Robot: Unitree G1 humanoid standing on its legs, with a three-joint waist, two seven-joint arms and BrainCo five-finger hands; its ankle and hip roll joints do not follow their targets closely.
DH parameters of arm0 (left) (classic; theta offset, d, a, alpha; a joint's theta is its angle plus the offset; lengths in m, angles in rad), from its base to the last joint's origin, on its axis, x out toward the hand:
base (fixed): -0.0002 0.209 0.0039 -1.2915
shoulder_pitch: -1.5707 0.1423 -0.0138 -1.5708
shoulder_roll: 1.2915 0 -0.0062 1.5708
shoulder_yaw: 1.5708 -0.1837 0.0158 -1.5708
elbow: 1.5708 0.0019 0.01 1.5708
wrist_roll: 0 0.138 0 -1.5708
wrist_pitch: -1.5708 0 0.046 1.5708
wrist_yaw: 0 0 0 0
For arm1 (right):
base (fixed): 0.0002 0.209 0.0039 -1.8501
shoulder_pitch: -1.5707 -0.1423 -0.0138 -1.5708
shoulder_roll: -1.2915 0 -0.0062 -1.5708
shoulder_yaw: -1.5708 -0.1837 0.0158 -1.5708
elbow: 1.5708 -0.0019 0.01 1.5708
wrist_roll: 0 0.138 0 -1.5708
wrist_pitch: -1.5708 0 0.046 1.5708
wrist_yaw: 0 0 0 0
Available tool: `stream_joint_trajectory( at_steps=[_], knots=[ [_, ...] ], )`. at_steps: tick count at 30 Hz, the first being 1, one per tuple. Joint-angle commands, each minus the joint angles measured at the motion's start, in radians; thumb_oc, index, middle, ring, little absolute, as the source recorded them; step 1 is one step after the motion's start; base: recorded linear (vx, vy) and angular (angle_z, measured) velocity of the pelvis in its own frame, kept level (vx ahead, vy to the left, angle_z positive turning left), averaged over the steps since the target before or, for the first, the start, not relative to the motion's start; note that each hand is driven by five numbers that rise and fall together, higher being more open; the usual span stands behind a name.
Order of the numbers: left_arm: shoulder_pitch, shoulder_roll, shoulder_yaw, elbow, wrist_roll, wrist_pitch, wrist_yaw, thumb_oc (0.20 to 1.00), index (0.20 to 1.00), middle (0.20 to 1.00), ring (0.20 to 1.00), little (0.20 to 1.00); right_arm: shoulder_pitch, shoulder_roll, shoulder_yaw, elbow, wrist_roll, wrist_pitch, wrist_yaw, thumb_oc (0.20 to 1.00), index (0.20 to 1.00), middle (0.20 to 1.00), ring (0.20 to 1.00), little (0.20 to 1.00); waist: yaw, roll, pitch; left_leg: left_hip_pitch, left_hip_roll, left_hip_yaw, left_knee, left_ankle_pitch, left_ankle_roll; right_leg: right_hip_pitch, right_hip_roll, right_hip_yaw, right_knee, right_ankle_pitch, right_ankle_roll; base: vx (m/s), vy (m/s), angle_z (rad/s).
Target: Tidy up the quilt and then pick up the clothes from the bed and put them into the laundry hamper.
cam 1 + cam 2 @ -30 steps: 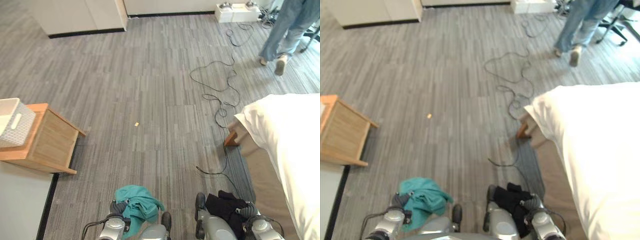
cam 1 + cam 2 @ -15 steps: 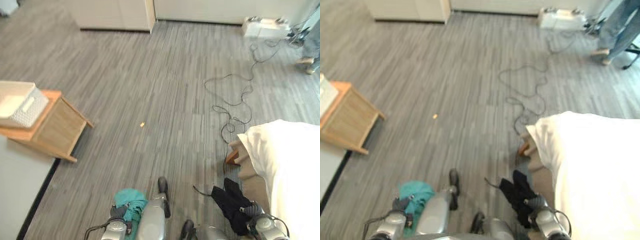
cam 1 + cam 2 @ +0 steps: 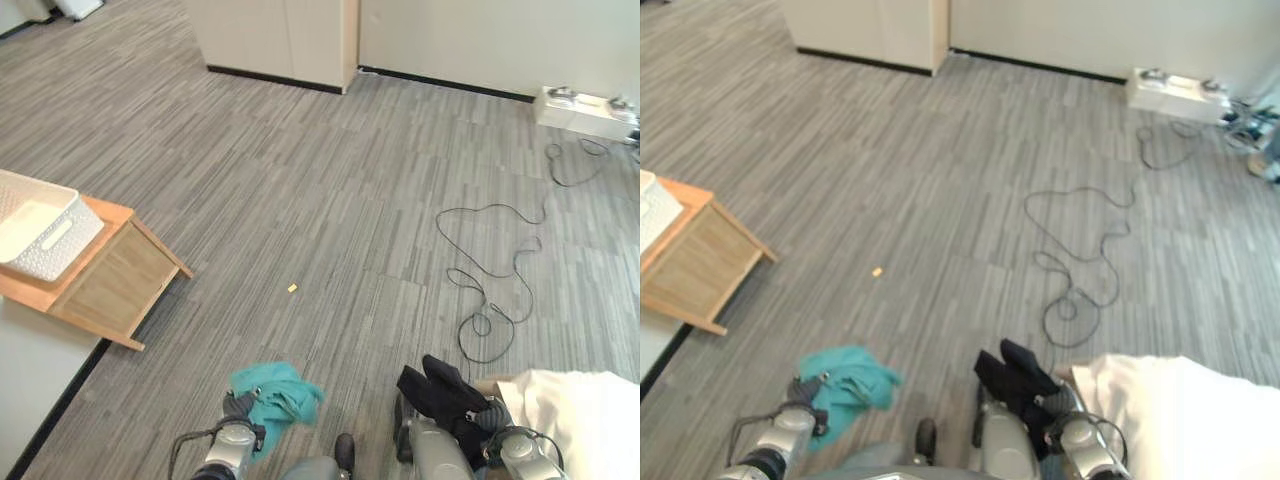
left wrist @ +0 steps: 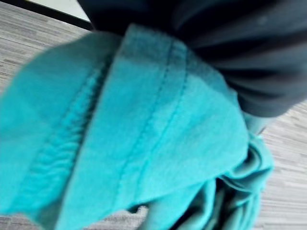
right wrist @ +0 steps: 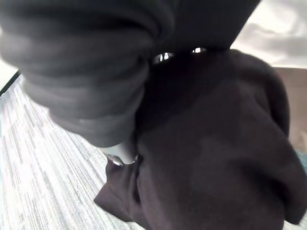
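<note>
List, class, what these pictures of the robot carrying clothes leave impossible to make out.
- Left robot hand: fingers buried in the teal garment, both eye and wrist views.
- Right robot hand: fingers covered by the black garment.
- White basket: cut off by the left eye view's edge.
- Bed: one corner shows.

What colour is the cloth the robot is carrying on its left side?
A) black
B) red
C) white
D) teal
D: the crumpled teal cloth garment hangs at the left robot hand, while the black cloth garment is at the right robot hand.
</note>
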Motion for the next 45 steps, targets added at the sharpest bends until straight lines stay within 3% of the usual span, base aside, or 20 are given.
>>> stream_joint_trajectory(
  at_steps=[1,2,4,5,6,12,13,16,19,22,24,25,28,30,32,35,36,37,40,45],
  knots=[
    [0.011,0.026,-0.001,-0.009,0.018,-0.040,0.018,0.200,0.200,0.200,0.200,0.200,-0.023,-0.034,-0.021,-0.029,0.012,-0.020,0.005,0.200,0.200,0.200,0.200,0.200,-0.016,-0.001,0.000,0.117,0.125,0.057,0.134,-0.101,-0.152,0.083,0.014,0.011,0.021,0.130,0.024,0.36,-0.146,0.57],
    [0.011,0.026,0.000,-0.010,0.018,-0.040,0.018,0.200,0.200,0.200,0.200,0.200,-0.023,-0.034,-0.021,-0.029,0.012,-0.020,0.005,0.200,0.200,0.200,0.200,0.200,-0.017,-0.004,-0.002,0.113,0.123,0.055,0.135,-0.099,-0.152,0.081,0.012,0.011,0.021,0.131,0.024,0.55,-0.252,0.66],
    [0.009,0.022,0.011,-0.014,-0.016,-0.041,0.023,0.200,0.200,0.200,0.200,0.200,-0.021,-0.043,-0.019,-0.029,0.027,-0.028,0.012,0.200,0.200,0.200,0.200,0.200,0.000,-0.022,0.022,-0.065,0.160,0.057,0.548,0.022,-0.173,0.135,0.008,-0.009,0.035,0.142,-0.030,0.39,-0.374,1.02],
    [0.014,0.018,0.014,-0.031,-0.046,-0.047,0.016,0.200,0.200,0.200,0.200,0.200,-0.047,-0.068,-0.020,-0.053,0.042,-0.030,0.005,0.200,0.200,0.200,0.200,0.200,0.051,-0.048,0.080,-0.266,0.153,0.064,0.839,0.033,-0.133,0.223,0.012,-0.058,0.008,0.126,-0.085,0.42,-0.463,0.89],
    [0.017,0.016,0.011,-0.033,-0.044,-0.046,0.016,0.200,0.200,0.200,0.200,0.200,-0.057,-0.071,-0.019,-0.061,0.048,-0.027,0.006,0.200,0.200,0.200,0.200,0.200,0.070,-0.053,0.086,-0.311,0.132,0.094,0.860,0.007,-0.133,0.255,0.013,-0.074,-0.003,0.107,-0.093,0.47,-0.343,0.81],
    [0.052,-0.012,0.021,0.007,-0.028,-0.034,0.006,0.200,0.200,0.200,0.200,0.200,-0.053,-0.082,-0.029,-0.092,0.060,-0.037,0.010,0.200,0.200,0.200,0.200,0.200,0.106,-0.051,0.038,-0.351,0.120,0.297,0.420,-0.035,-0.118,0.385,-0.002,-0.147,-0.030,-0.010,-0.065,0.55,0.018,0.45],
    [0.073,-0.018,0.030,0.023,-0.012,-0.027,0.004,0.200,0.200,0.200,0.200,0.200,-0.044,-0.088,-0.044,-0.088,0.058,-0.042,0.006,0.200,0.200,0.200,0.200,0.200,0.110,-0.030,0.010,-0.349,0.147,0.385,0.211,0.018,-0.148,0.455,0.010,-0.192,-0.034,-0.070,-0.053,0.51,0.097,0.74],
    [0.085,-0.025,0.044,0.032,-0.014,-0.015,0.006,0.200,0.200,0.200,0.200,0.200,-0.043,-0.080,-0.062,-0.077,0.059,-0.040,-0.007,0.200,0.200,0.200,0.200,0.200,0.119,-0.020,-0.022,-0.357,0.178,0.494,0.067,0.083,-0.151,0.527,0.009,-0.268,-0.001,-0.121,-0.036,0.67,0.164,0.83],
    [0.095,-0.026,0.057,0.049,-0.026,-0.012,0.003,0.200,0.200,0.200,0.200,0.200,-0.035,-0.057,-0.065,-0.054,0.053,-0.042,-0.009,0.200,0.200,0.200,0.200,0.200,0.133,-0.045,-0.044,-0.335,0.145,0.477,0.073,0.097,-0.128,0.548,-0.018,-0.272,0.097,-0.101,-0.002,0.75,0.248,0.65],
    [0.093,-0.014,0.046,0.047,-0.026,-0.002,0.009,0.200,0.200,0.200,0.200,0.200,-0.014,-0.015,-0.074,-0.043,0.047,-0.038,-0.013,0.200,0.200,0.200,0.200,0.200,0.109,-0.070,-0.034,-0.202,0.061,0.427,0.054,0.018,-0.047,0.426,-0.096,-0.216,0.568,0.154,0.069,0.59,0.281,0.65],
    [0.088,-0.007,0.043,0.044,-0.026,0.000,0.016,0.200,0.200,0.200,0.200,0.200,-0.014,-0.014,-0.076,-0.048,0.048,-0.038,-0.016,0.200,0.200,0.200,0.200,0.200,0.097,-0.048,-0.030,-0.161,0.081,0.420,0.029,0.022,-0.038,0.356,-0.072,-0.200,0.657,0.180,0.044,0.64,0.166,0.63],
    [0.073,0.001,0.030,0.032,-0.026,-0.001,0.025,0.200,0.200,0.200,0.200,0.200,-0.019,-0.011,-0.074,-0.062,0.051,-0.039,-0.014,0.200,0.200,0.200,0.200,0.200,0.061,-0.022,-0.009,-0.069,0.101,0.345,-0.016,0.010,-0.048,0.212,-0.034,-0.190,0.710,0.107,0.018,0.66,0.098,1.29],
    [0.058,0.009,0.012,0.027,-0.019,-0.003,0.031,0.200,0.200,0.200,0.200,0.200,-0.013,-0.013,-0.070,-0.072,0.061,-0.044,-0.016,0.200,0.200,0.200,0.200,0.200,0.032,-0.014,0.009,-0.026,0.112,0.290,-0.023,0.002,-0.070,0.134,-0.024,-0.211,0.608,0.058,-0.003,0.65,-0.046,1.47],
    [0.052,0.014,-0.003,0.015,-0.005,-0.007,0.032,0.200,0.200,0.200,0.200,0.200,-0.003,-0.018,-0.072,-0.082,0.064,-0.043,-0.011,0.200,0.200,0.200,0.200,0.200,0.012,-0.021,0.009,0.014,0.114,0.235,-0.036,-0.018,-0.103,0.125,-0.043,-0.218,0.345,0.053,-0.010,0.71,-0.202,1.37],
    [0.026,0.020,0.001,0.031,0.023,-0.011,0.035,0.200,0.200,0.200,0.200,0.200,0.011,-0.027,-0.075,-0.086,0.066,-0.038,-0.018,0.200,0.200,0.200,0.200,0.200,-0.028,-0.039,0.005,0.095,0.133,0.154,-0.036,-0.091,-0.154,0.082,-0.038,-0.101,-0.002,0.120,0.038,0.78,-0.253,0.99],
    [0.038,0.014,0.006,0.048,0.022,-0.024,0.033,0.200,0.200,0.200,0.200,0.200,0.013,-0.033,-0.059,-0.072,0.056,-0.035,-0.008,0.200,0.200,0.200,0.200,0.200,-0.032,-0.042,-0.005,0.130,0.158,0.121,0.031,-0.119,-0.168,0.086,-0.031,-0.047,0.023,0.129,0.035,0.63,-0.179,0.95],
    [0.049,0.006,0.014,0.048,0.011,-0.029,0.029,0.200,0.200,0.200,0.200,0.200,0.011,-0.033,-0.051,-0.069,0.053,-0.036,0.005,0.200,0.200,0.200,0.200,0.200,-0.030,-0.037,-0.009,0.109,0.174,0.114,0.153,-0.088,-0.183,0.095,-0.019,-0.040,0.058,0.126,0.018,0.58,-0.392,0.61],
    [0.046,0.000,0.016,0.039,-0.018,-0.019,0.035,0.200,0.200,0.200,0.200,0.200,-0.010,-0.054,-0.045,-0.077,0.058,-0.039,0.001,0.200,0.200,0.200,0.200,0.200,-0.007,-0.046,0.020,-0.076,0.220,0.109,0.560,0.025,-0.193,0.151,-0.008,-0.059,0.076,0.103,-0.041,0.71,-0.555,0.69],
    [0.044,0.001,0.012,0.018,-0.029,-0.015,0.045,0.200,0.200,0.200,0.200,0.200,-0.033,-0.077,-0.052,-0.100,0.077,-0.043,-0.018,0.200,0.200,0.200,0.200,0.200,0.019,-0.067,0.060,-0.246,0.275,0.162,0.833,0.042,-0.162,0.234,0.003,-0.115,0.043,0.067,-0.095,0.34,-0.316,0.98],
    [0.063,-0.006,-0.003,-0.007,-0.015,-0.012,0.036,0.200,0.200,0.200,0.200,0.200,-0.045,-0.091,-0.063,-0.090,0.084,-0.040,-0.016,0.200,0.200,0.200,0.200,0.200,0.070,-0.071,0.053,-0.408,0.213,0.338,0.578,-0.011,-0.148,0.402,0.017,-0.150,-0.017,-0.022,-0.094,0.66,-0.013,0.02]
  ],
)
